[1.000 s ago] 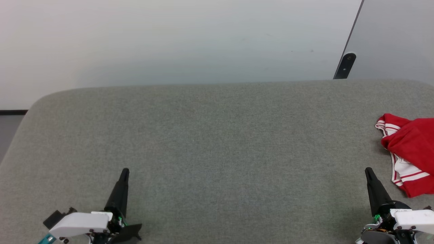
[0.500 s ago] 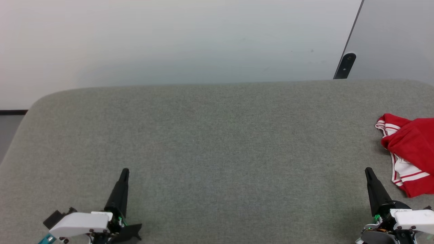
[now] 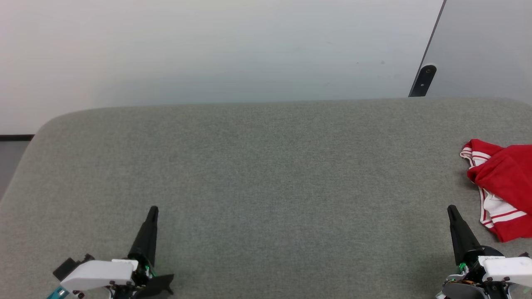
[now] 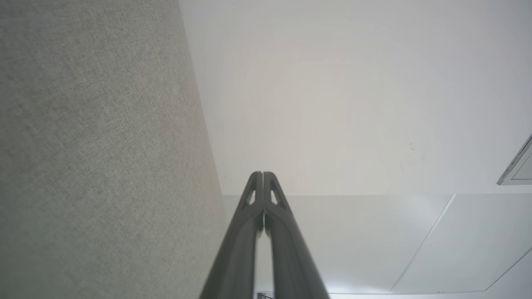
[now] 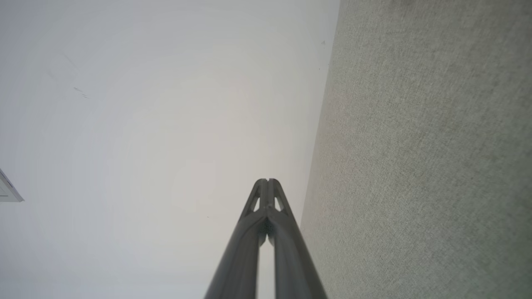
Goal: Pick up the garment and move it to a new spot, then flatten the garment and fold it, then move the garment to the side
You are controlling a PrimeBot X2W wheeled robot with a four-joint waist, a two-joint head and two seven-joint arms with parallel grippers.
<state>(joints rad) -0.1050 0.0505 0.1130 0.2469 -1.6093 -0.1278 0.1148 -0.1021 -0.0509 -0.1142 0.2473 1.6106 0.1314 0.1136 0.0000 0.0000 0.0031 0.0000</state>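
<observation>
The garment [image 3: 503, 182], bright red with white bands and thin red stripes, lies crumpled at the right edge of the grey padded surface [image 3: 266, 174], partly cut off by the head view's edge. My right gripper [image 3: 450, 208] stands shut at the lower right, a short way left of and below the garment, touching nothing. My left gripper [image 3: 153, 209] is shut at the lower left, far from the garment. The left wrist view shows the left gripper [image 4: 262, 173] with fingertips pressed together; the right wrist view shows the right gripper [image 5: 269, 180] likewise, with nothing held.
A pale wall [image 3: 208, 50] rises behind the surface. A dark bracket [image 3: 424, 79] sits on a panel edge at the back right. The surface's rounded left corner [image 3: 45, 124] drops off to a darker floor strip.
</observation>
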